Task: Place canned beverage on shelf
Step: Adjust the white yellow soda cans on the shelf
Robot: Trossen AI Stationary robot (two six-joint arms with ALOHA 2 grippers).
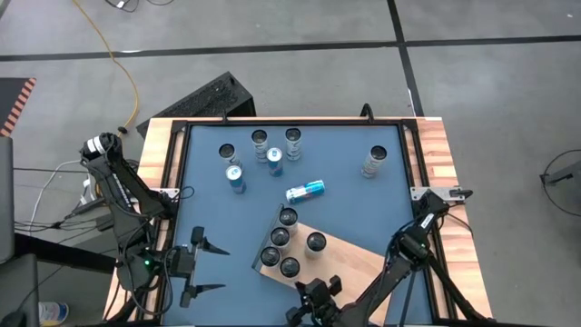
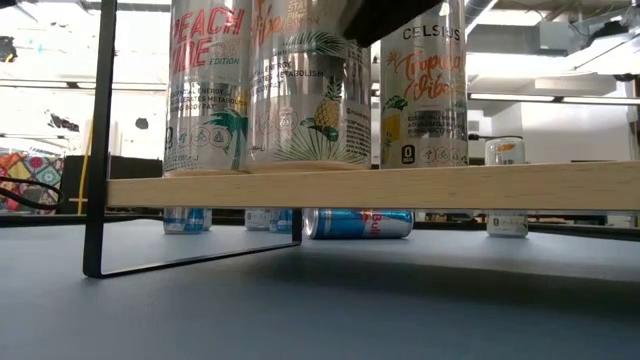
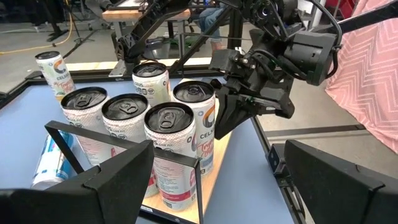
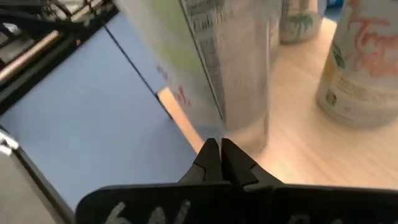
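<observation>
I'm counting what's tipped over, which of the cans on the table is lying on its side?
The blue and silver can mid-table, just beyond the shelf; every other can stands upright.

Closed right hand (image 4: 219,151) beside shelf (image 4: 298,149) cans (image 4: 236,62)

Five cans (image 1: 289,241) upright on shelf (image 1: 340,256), lower centre of frame. Above shelf: one can lying (image 1: 305,191); six more standing (image 1: 259,140) toward upper table (image 1: 209,209).
</observation>
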